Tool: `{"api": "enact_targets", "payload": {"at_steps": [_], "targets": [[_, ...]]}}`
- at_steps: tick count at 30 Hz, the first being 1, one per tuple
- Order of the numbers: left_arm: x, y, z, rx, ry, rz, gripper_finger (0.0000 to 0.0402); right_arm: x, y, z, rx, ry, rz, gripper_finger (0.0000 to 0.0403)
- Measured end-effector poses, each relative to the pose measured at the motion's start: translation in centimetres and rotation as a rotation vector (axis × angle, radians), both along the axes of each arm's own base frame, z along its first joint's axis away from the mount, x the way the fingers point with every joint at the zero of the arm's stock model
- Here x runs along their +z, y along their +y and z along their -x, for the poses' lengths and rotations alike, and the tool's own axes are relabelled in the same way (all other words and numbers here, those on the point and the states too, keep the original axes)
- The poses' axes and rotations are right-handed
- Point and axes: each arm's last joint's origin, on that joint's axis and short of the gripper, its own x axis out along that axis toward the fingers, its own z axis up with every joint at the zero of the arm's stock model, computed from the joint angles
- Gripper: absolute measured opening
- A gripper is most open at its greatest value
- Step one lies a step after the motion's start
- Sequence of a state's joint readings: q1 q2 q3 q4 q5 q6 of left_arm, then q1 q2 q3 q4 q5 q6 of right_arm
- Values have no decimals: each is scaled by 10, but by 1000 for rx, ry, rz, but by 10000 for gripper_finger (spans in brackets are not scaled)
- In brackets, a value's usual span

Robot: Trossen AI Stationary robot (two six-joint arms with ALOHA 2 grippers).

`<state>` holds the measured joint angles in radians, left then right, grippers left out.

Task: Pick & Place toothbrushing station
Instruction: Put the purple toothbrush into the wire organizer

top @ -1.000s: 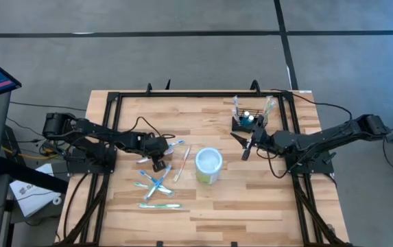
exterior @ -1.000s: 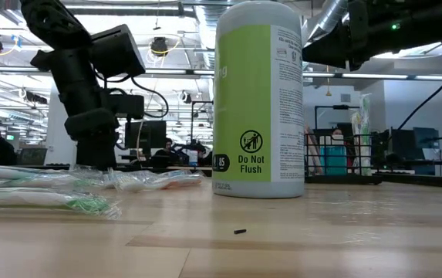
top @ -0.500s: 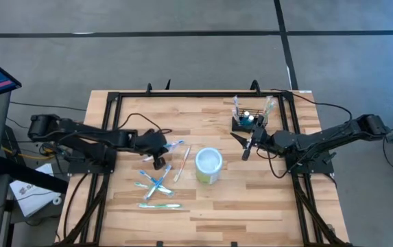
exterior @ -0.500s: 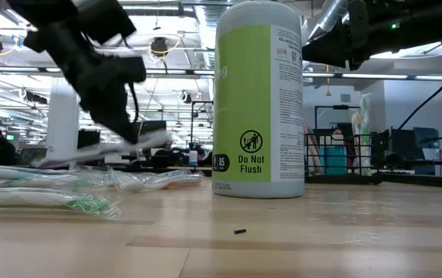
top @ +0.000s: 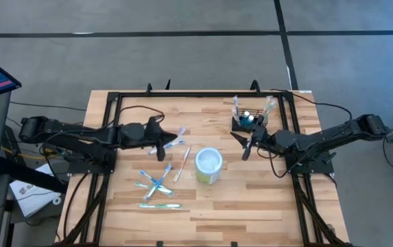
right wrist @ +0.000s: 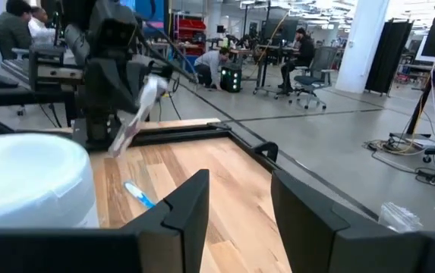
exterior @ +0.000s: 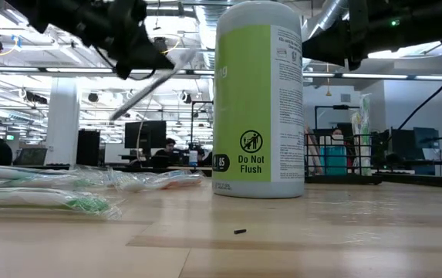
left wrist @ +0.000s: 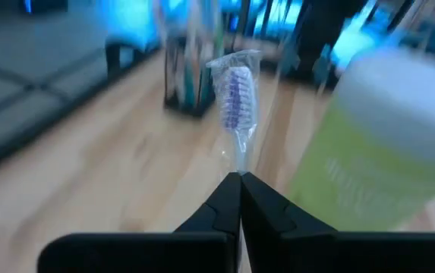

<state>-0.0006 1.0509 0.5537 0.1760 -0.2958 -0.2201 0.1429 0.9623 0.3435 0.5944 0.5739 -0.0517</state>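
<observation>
From the high view, my left tool (top: 160,143) has come up off the tabletop (top: 251,199) and swung toward the frame's centre, and it is now clamped on a wrapped toothbrush (top: 171,142) that lay among the others a second ago; four or so loose toothbrushes (top: 156,185) remain in the lower left of the boards. The round wipes canister (top: 208,165) stands mid-frame, and the toothbrushing station (top: 246,123), the little black mesh basket already holding a few upright brushes, sits in the upper right, just beside my waiting right tool (top: 246,145). In the low view the left tool (exterior: 145,52) shows high in the upper left with the toothbrush (exterior: 150,81) slanting down from it, well clear of the wood, where a moment earlier it was down at the pile. The left wrist view confirms the grip: the fingers (left wrist: 225,199) are pinched together on the handle, bristles (left wrist: 237,92) in their wrapper pointing toward the basket (left wrist: 189,72) beyond. From the right wrist, that tool's fingers (right wrist: 193,199) stand apart and empty. I judge the pick done; the carry across to the basket comes next.
</observation>
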Motion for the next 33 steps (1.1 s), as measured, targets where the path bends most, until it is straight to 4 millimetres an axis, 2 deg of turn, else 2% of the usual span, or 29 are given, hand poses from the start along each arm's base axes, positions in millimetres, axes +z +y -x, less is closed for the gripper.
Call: {"api": "enact_targets", "payload": {"at_steps": [10,20,27,33], "targets": [[33,0,-5,-20,-304,-141,0,18,1,-4,33,-107,-14,133],[42,4,-7,-4,-417,-180,0,30,3,-18,94,-115,4,133],[37,6,-24,-50,-473,-182,0,36,2,-33,81,-108,14,133],[43,6,-49,-91,-463,-211,0,41,0,-40,81,-116,17,133]]}}
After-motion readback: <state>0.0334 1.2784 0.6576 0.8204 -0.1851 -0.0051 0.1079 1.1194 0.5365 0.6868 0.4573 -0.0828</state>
